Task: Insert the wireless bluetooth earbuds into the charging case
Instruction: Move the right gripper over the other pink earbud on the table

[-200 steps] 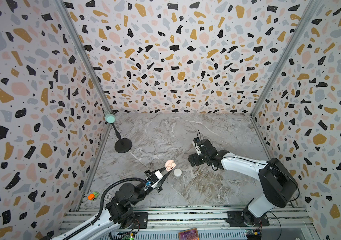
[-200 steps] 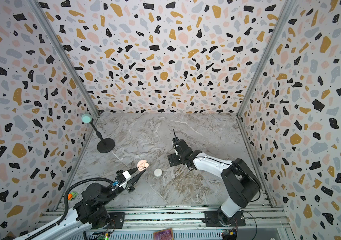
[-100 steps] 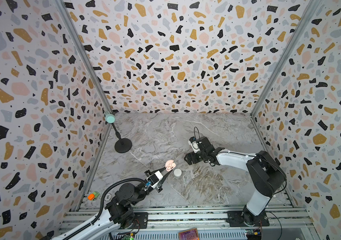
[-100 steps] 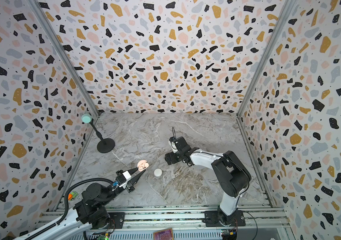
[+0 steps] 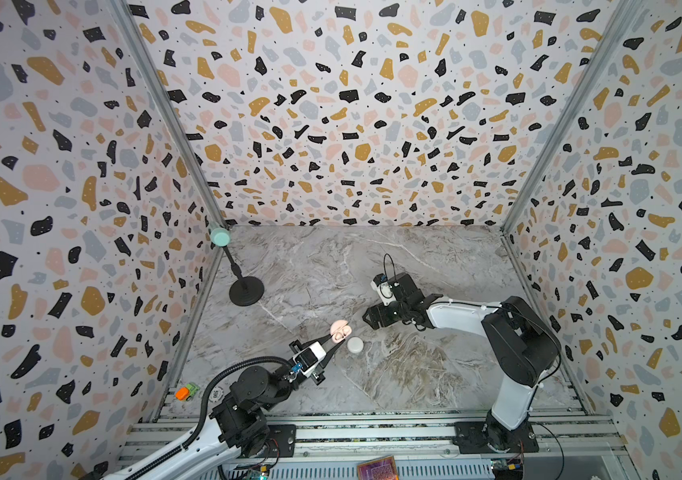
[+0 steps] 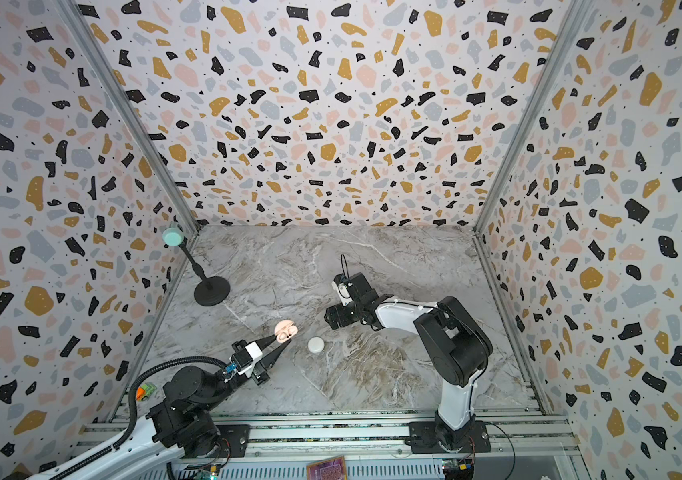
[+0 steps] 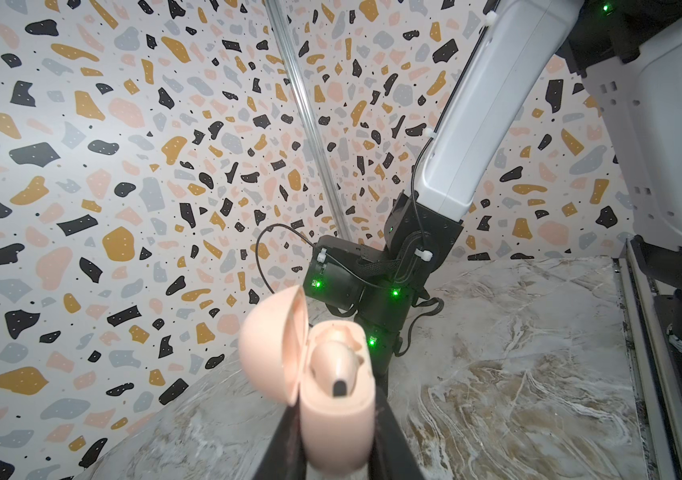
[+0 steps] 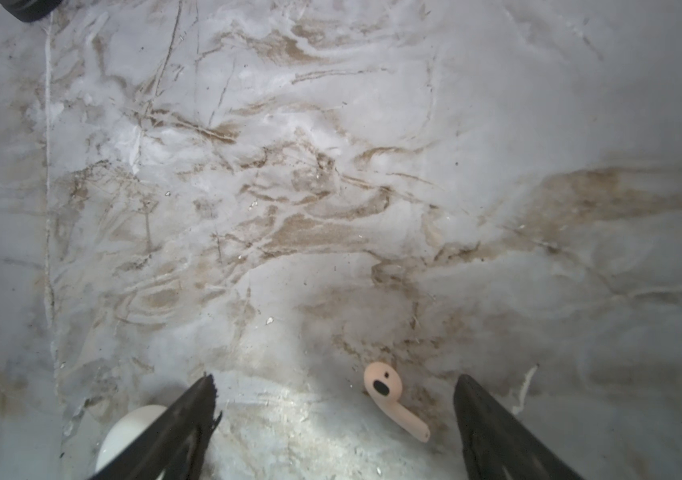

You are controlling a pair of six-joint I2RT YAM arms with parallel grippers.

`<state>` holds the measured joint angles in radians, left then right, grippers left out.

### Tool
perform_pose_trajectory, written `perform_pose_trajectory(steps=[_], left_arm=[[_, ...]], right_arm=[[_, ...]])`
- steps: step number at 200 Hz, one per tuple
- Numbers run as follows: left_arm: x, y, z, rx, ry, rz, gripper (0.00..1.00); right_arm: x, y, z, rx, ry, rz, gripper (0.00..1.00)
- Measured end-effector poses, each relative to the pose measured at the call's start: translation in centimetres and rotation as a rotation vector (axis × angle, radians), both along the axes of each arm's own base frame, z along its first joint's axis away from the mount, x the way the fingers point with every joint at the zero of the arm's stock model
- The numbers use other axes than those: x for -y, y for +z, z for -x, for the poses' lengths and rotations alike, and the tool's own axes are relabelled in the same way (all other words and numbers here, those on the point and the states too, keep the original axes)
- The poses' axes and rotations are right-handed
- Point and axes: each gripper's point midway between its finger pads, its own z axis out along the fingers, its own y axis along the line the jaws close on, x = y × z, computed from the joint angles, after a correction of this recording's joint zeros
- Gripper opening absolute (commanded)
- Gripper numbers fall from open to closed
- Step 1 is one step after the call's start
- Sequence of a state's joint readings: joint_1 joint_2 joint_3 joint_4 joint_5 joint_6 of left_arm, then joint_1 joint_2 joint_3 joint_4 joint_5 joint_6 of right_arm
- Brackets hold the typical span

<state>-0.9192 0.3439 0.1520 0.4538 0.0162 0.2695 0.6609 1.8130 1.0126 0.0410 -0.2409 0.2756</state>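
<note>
My left gripper (image 7: 337, 415) is shut on the base of a pale pink charging case (image 7: 337, 399), held well above the marble floor. The lid (image 7: 273, 345) is swung open and one pink earbud (image 7: 337, 361) sits in the case. Both top views show this case (image 5: 340, 331) (image 6: 285, 330) at the left gripper's (image 5: 334, 340) tips. A second pink earbud (image 8: 389, 399) lies loose on the floor. My right gripper (image 8: 335, 380) hangs open over it, the earbud nearer one finger (image 8: 480, 411). In the top views the right gripper (image 5: 372, 320) hides that earbud.
A closed white round case (image 5: 355, 344) (image 8: 131, 432) rests on the floor between the two grippers. A black stand with a teal head (image 5: 246, 291) is at the back left. A small orange and green toy (image 5: 186, 390) lies by the front left rail.
The right arm has folded and carried its gripper a little left, toward the pink case. The left gripper and the case it holds have stayed still.
</note>
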Motion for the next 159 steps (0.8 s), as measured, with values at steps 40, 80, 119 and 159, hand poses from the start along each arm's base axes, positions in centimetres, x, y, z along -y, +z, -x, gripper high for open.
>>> perform_pose_trajectory(steps=[40,80,119,159], left_arm=[[-0.01,-0.13,0.01,-0.001,0.000,-0.001,0.00],[0.00,-0.22,0.00,-0.002,0.000,-0.002,0.00],[0.00,-0.22,0.00,-0.002,0.000,-0.002,0.00],[0.00,-0.22,0.00,-0.002,0.000,-0.002,0.00]], right_arm=[[-0.34,0.34,-0.15,0.002,-0.003,-0.023,0.90],[-0.48,0.34,0.01,-0.008,-0.002,-0.037,0.88],[-0.44,0.05,0.34,-0.022,-0.003,-0.044,0.86],[-0.29,-0.28,0.56,-0.033,-0.007,-0.042,0.83]])
